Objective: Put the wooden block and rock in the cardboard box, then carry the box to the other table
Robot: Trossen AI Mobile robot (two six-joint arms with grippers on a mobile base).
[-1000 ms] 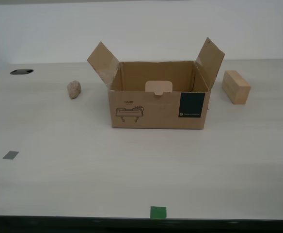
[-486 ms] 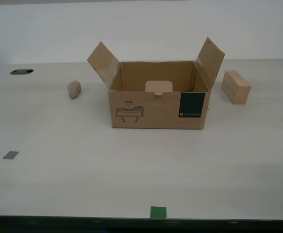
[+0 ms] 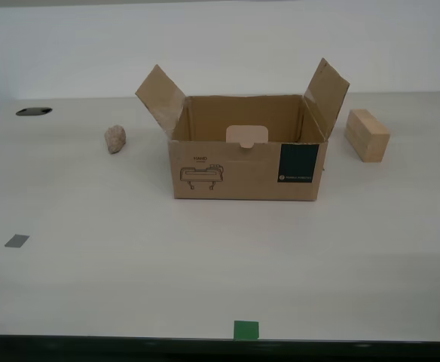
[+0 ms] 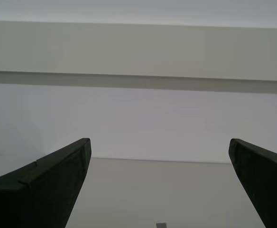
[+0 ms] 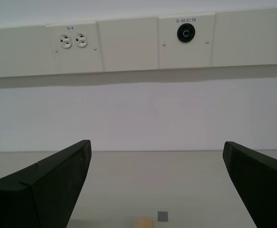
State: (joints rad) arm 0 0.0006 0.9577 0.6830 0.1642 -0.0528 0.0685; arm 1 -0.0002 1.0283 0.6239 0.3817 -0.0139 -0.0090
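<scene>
The brown cardboard box (image 3: 246, 158) stands open in the middle of the table, both side flaps raised and nothing visible inside. The small pinkish rock (image 3: 115, 139) lies on the table toward the exterior view's left of the box. The pale wooden block (image 3: 367, 135) lies toward the exterior view's right of it; a tan sliver, apparently the block (image 5: 144, 222), shows in the first wrist view. My first gripper (image 5: 156, 152) and my second gripper (image 4: 158, 145) are both open and hold nothing. Neither arm appears in the exterior view. The other table is out of view.
A green tape mark (image 3: 245, 329) sits at the table's near edge. Grey tape marks (image 3: 16, 241) lie toward the exterior view's left and right. A dark cable port (image 3: 33, 111) is at the far left of the exterior view. Wall outlets (image 5: 72, 41) face my first gripper.
</scene>
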